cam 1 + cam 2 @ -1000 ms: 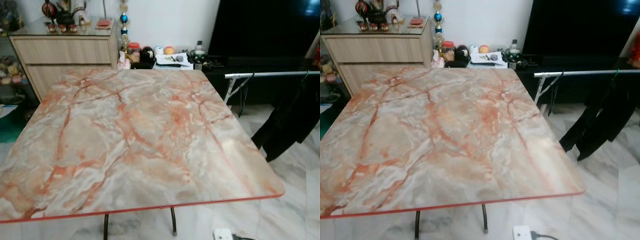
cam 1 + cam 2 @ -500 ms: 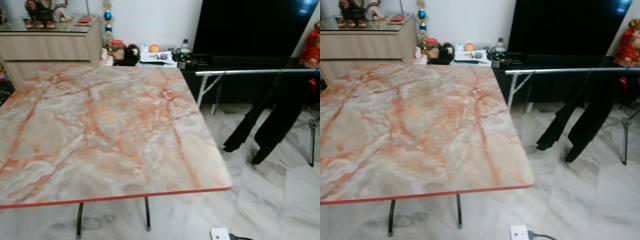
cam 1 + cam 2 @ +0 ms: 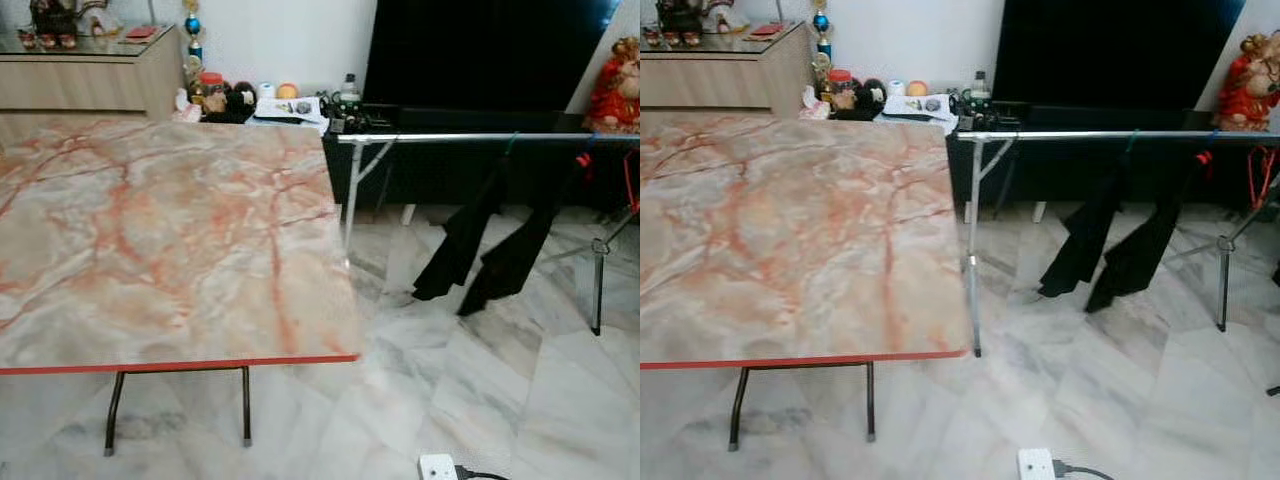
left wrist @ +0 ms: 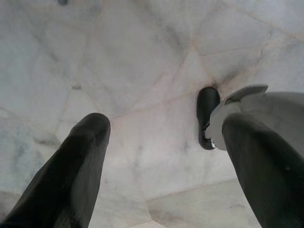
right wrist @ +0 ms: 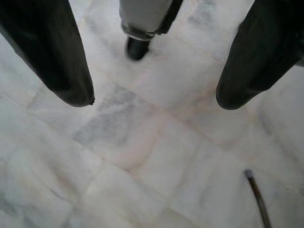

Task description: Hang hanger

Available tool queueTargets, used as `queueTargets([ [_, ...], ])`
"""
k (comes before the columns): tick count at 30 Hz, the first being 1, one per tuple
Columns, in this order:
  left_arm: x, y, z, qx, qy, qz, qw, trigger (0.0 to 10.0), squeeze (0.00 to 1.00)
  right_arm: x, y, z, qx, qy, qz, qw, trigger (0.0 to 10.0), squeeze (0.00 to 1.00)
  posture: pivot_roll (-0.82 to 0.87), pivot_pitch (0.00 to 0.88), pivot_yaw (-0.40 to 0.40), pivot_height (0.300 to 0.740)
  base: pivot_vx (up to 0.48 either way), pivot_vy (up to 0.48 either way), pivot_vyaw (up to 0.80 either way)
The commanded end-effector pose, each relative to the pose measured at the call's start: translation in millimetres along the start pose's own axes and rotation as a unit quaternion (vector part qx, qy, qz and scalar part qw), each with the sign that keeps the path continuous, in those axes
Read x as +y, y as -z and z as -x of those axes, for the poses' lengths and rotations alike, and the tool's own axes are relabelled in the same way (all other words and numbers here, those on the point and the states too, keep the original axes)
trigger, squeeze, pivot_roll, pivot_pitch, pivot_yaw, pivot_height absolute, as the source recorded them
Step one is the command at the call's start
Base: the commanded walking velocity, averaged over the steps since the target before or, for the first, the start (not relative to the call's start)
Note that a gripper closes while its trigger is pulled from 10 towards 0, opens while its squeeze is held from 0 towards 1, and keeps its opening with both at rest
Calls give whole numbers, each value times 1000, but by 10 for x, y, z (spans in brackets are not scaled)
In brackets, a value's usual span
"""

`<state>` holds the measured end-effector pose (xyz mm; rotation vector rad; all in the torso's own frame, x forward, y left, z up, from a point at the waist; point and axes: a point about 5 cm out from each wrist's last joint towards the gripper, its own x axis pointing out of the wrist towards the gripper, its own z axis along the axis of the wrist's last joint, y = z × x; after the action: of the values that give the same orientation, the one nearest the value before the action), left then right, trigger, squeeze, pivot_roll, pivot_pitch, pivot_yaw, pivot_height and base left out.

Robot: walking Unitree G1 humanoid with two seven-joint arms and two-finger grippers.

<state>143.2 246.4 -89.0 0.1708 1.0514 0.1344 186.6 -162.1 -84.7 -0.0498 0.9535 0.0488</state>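
A silver clothes rail (image 3: 460, 136) runs across the right half of the eye views, beyond the table. A black garment (image 3: 490, 240) hangs from it on a hanger with a green hook (image 3: 513, 141). A red hanger part (image 3: 583, 160) shows beside it. My left gripper (image 4: 166, 126) hangs low over the pale marble floor, open, with nothing between its fingers. My right gripper (image 5: 156, 99) also points down at the floor, open and empty.
A marble-topped table (image 3: 150, 230) with a red edge stands at the left. Behind it are a wooden cabinet (image 3: 90, 80), a low shelf of small items (image 3: 290, 105) and a black screen (image 3: 480, 50). A white power strip (image 3: 440, 467) lies on the floor.
The camera has swung to the right: the table has slid left in the picture, and the rail with the black garment has come further into view.
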Motion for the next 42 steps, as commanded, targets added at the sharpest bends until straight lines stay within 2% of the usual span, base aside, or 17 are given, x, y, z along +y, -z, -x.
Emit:
queueTargets([
  [1,-357,-282,-40,-33,74,-11,997,10000,0,-510,216,102,18,49,-206,977,10000,0,139,0,24,740,0,-469,0],
  [16,-359,-296,-42,-33,73,-3,997,10000,0,-528,204,101,18,57,-211,976,10000,0,140,2,26,740,0,-436,0],
  [37,-375,-291,-43,-31,73,25,997,10000,0,-550,186,101,19,56,-191,980,10000,0,136,21,20,740,0,0,0],
  [42,-382,-316,-39,-46,80,41,995,10000,0,-542,186,100,14,58,-207,976,10000,0,142,15,24,740,0,0,0],
])
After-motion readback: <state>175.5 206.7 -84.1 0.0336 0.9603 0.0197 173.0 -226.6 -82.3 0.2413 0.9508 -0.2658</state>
